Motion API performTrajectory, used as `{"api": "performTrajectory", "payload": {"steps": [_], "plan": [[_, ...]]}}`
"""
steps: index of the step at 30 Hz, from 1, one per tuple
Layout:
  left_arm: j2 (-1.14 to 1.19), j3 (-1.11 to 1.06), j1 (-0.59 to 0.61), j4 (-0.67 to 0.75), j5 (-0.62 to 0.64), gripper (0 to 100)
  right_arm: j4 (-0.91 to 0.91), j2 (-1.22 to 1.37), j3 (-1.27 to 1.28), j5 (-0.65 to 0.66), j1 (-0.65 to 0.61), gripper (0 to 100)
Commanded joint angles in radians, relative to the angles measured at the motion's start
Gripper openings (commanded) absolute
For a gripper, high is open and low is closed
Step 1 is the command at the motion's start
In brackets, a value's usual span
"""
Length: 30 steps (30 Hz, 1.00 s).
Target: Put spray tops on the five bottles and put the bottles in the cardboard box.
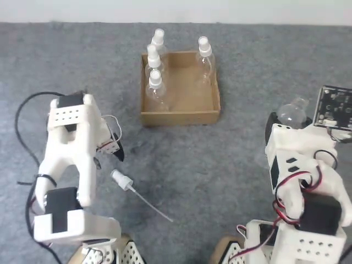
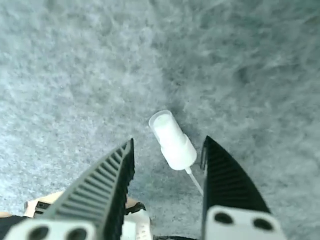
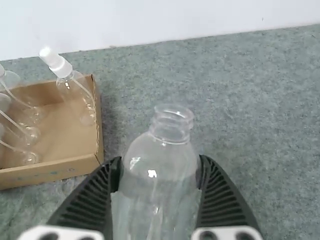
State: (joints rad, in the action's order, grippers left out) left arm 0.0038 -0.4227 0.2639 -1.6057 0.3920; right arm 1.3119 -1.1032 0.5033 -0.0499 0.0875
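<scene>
Step in hand, by judgement: pick-up of the last top.

The white plastic spray top, w/ its thin dip tube, is seen lying on its side on the grey felt-like worktop, near-left of centre, tube pointing near-right. The left pincer is spread open above it, one jaw either side of the top's body, no contact made.

The right pincer is clamped on the clear uncapped plastic bottle, which is held upright at the right, neck free above the jaws.

The brown cardboard box sits far-centre. Four capped bottles appear to stand in it: three along the left wall, one at the far-right corner.

For a clean grasp, the spray top should prob. be taken across its wide collar, not the nozzle or tube, so it can't swivel. The jaws should be lowered until almost at the worktop before closing. The tube must be left hanging free, since it has to be threaded into the bottle neck first. The bottle should be gripped firmly and plumb.
</scene>
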Motion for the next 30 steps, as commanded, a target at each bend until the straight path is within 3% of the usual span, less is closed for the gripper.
{"api": "performTrajectory", "payload": {"steps": [1, 6, 14, 25, 30], "plan": [[-0.057, -0.068, -0.009, 0.089, 0.018, 21, -0.027, -0.018, -0.009, 0.014, -0.001, 5.8], [-0.057, -0.171, -0.012, 0.193, 0.018, 21, -0.027, -0.016, -0.009, 0.014, -0.001, 5.8], [-0.057, -0.300, -0.133, 0.305, 0.025, 21, -0.027, -0.018, -0.008, 0.014, -0.001, 5.8], [-0.057, -0.360, -0.132, 0.410, 0.026, 21, -0.027, -0.018, -0.008, 0.014, -0.001, 5.8], [-0.057, -0.355, -0.132, 0.413, 0.025, 10, -0.027, -0.018, -0.008, 0.014, -0.001, 5.8]]}}
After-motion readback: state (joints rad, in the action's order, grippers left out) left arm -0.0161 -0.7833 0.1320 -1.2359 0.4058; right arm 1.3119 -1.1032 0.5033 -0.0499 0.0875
